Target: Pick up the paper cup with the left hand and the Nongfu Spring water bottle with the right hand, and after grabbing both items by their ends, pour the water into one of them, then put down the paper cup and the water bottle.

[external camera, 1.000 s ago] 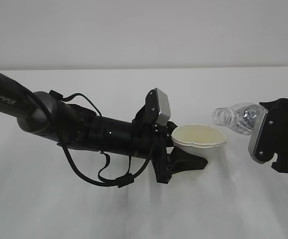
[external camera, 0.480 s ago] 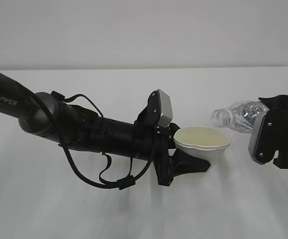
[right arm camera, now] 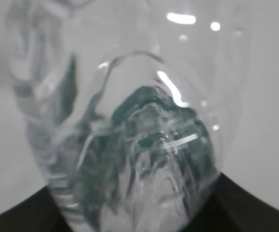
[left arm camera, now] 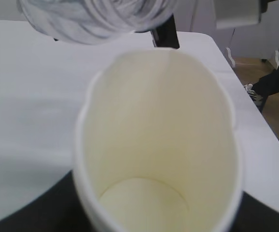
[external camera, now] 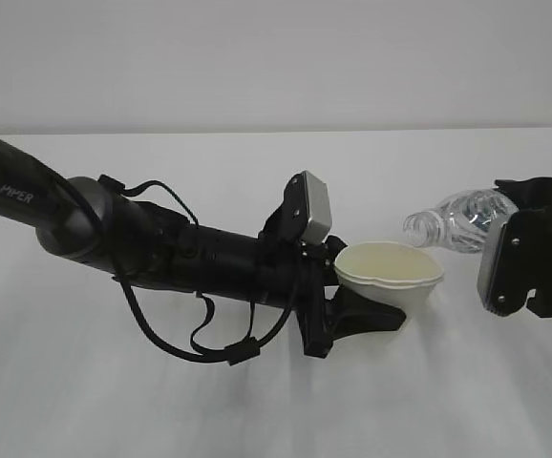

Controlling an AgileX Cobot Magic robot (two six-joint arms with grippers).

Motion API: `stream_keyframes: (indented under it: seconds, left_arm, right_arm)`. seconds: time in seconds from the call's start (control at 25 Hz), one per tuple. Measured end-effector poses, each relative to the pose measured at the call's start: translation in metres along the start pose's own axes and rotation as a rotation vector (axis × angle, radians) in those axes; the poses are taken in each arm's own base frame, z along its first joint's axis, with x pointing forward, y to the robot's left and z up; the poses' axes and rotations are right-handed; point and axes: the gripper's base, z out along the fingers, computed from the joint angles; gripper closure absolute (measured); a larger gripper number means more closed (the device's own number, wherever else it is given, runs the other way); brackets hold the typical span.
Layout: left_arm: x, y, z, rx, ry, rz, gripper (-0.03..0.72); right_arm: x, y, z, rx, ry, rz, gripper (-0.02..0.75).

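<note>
Left claw (external camera: 367,303): you have it pinching the cup (external camera: 391,274) low on its body, mouth up, held above the bench (external camera: 257,410).
Right claw (external camera: 529,258): you grip the bottle (external camera: 453,221) by its base, tipped nearly level.
Bottle neck: open, pointing left, just above and beside the cup's right rim.
Cup inside: looks dry.

Paper cup (external camera: 392,274): matt white paper, smooth, cream inside, rolled rim. Water bottle (external camera: 456,220) at 3 o'clock of cup: clear glossy ribbed plastic w/ glints. Left arm (external camera: 161,248): matt black, rubbery cables; grey box (external camera: 312,209) looks satin metal. Tabletop (external camera: 85,401): smooth matt white.
</note>
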Motion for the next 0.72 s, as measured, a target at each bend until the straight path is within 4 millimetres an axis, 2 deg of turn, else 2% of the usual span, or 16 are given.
stream_keyframes:
  seconds: [0.72]
  left_arm:
    - [0.0008, -0.0009, 0.0011, 0.004, 0.002, 0.0, 0.291]
  right_arm:
    - [-0.0003, -0.0018, 0.0, 0.02, -0.002, -0.087, 0.329]
